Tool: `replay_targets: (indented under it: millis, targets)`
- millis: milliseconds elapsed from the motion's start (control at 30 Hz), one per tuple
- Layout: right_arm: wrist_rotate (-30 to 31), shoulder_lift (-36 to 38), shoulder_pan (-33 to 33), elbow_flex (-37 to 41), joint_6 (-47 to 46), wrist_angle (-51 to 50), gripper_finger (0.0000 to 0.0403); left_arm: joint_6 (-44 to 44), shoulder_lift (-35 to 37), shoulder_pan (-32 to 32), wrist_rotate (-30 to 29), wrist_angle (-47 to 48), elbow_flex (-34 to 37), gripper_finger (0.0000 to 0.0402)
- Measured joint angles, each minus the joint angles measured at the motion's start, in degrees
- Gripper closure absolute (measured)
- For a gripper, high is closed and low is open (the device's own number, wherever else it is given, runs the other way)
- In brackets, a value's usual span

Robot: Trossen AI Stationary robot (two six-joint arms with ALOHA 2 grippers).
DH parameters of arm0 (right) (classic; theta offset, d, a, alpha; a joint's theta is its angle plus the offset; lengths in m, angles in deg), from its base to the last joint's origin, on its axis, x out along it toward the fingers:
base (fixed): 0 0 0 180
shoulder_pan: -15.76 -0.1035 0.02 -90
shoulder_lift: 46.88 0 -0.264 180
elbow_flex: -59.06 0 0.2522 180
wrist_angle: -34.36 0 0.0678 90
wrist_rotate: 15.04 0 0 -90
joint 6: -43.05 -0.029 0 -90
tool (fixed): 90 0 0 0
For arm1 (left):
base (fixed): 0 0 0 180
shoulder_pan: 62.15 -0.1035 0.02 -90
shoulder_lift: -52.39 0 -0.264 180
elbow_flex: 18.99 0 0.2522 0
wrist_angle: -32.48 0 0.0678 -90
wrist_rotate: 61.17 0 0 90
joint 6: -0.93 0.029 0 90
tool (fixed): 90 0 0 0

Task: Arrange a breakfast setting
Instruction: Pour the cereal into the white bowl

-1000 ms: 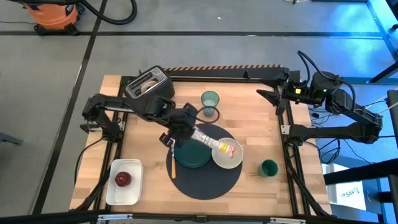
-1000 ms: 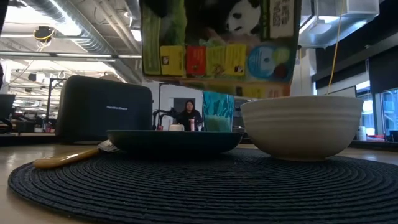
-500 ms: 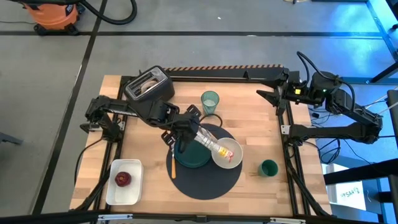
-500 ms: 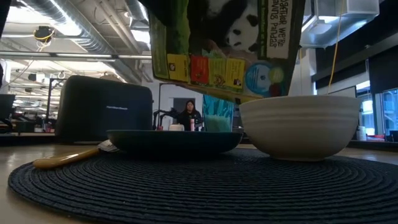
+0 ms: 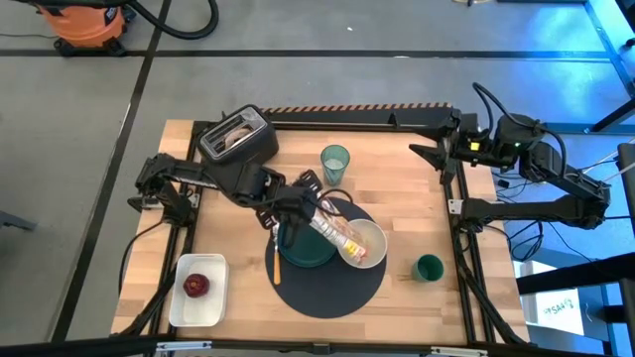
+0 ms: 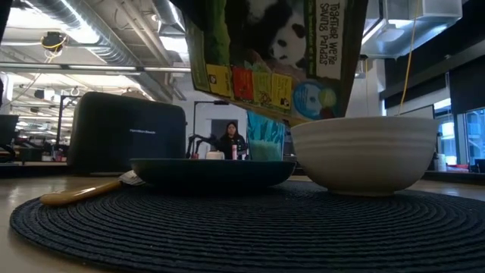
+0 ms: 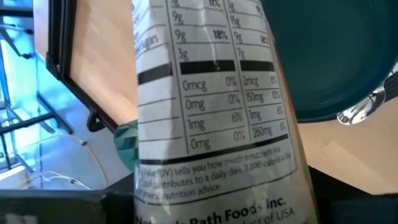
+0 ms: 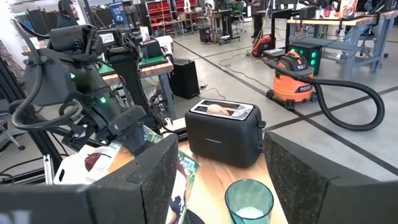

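White bowl, panda cereal bag reading "Together We're Saving Pandas", left tool

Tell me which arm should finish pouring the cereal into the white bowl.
Left. Its tool already holds the cereal bag, tilted over the white bowl on the mat. The right arm's tool is parked at the table's far right corner, away from the bowl.

The bench is pale, smooth wood planking. The mat is dark, coarse woven cord. The bowl looks like matt ribbed ceramic, the plate glossy. The printed bag seems shiny plastic film.
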Motion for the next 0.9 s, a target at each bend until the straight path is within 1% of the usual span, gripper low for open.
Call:
replay_targets:
  millis: [267,367,633,900]
  targets:
    - [0.0,0.0,0.0,0.0,0.0,-0.1,0.0178,1.9,0.0,1.1,-0.6,-1.8,0.0,0.0211]
    - [0.0,0.0,0.0,0.0,-0.1,-0.1,0.0178,2.4,0.0,1.2,-2.3,-1.9,0.0,0.0211]
    - [0.0,0.0,0.0,0.0,-0.4,0.0,0.0178,3.2,0.0,1.7,-4.9,-0.9,0.0,0.0211]
    - [-0.1,0.0,0.0,0.0,-0.4,0.0,0.0178,2.8,0.0,1.7,-5.1,1.0,0.0,0.0211]
